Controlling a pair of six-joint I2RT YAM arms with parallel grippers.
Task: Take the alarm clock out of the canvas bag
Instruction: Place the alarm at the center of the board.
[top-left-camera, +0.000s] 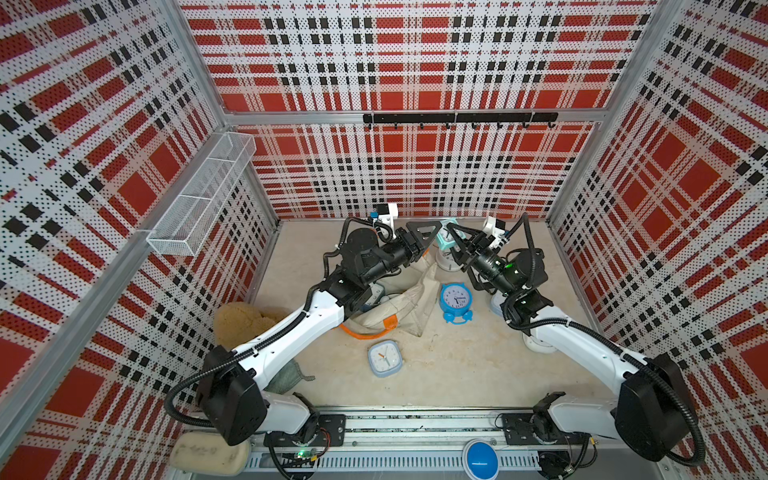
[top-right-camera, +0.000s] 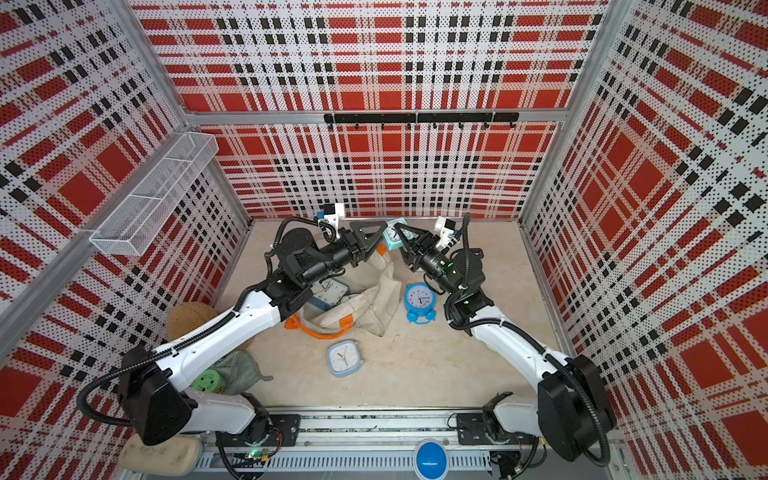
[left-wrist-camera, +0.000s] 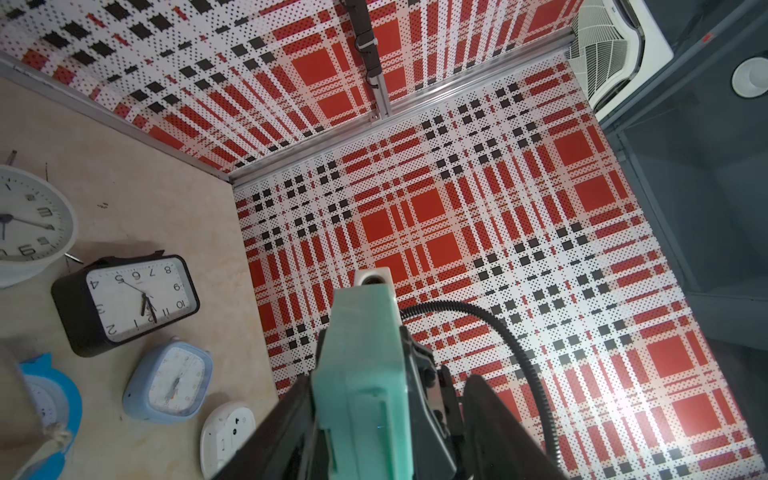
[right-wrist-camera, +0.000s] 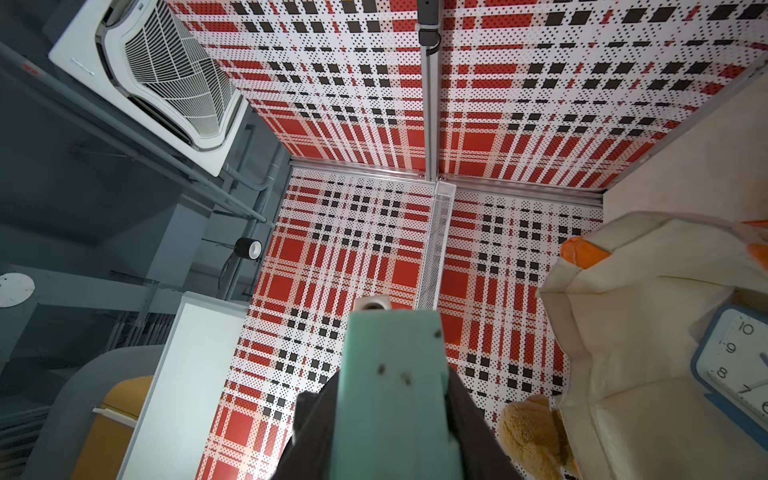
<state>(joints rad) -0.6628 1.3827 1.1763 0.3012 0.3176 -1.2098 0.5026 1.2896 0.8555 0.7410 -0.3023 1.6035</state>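
**Mid-air handover, well clear of the bag**

Looks like a pass from tool to tool. Spotting the alarm clock (top-left-camera: 444, 240) up above the far end of the counter (top-left-camera: 457, 374), right out of the canvas bag (top-left-camera: 415, 297) and touching no cloth. Clenched on by the right tool (top-left-camera: 454, 243), snug against both flat sides in the right wrist view. Bracketed as well by the left tool (top-left-camera: 433, 237), but loosely: jaws spread, with a gap on one side in the left wrist view, so released by the look of things. Held high, presumably, to stay clear of the slumped cloth and the clocks below. Swapped across, presumably, to reach bare counter on the right, near the round blue clock (top-left-camera: 455, 300).

As for looks: small, boxy, mint-green plastic, hard and smooth, with a moulded panel on the back and a few dark specks on one side. Easy to pinch, little to snag.

Down below, cream canvas sagging open, orange handle (top-left-camera: 370, 332) trailing on the counter, with a blue-framed square clock (top-right-camera: 330, 291) lying in the mouth.
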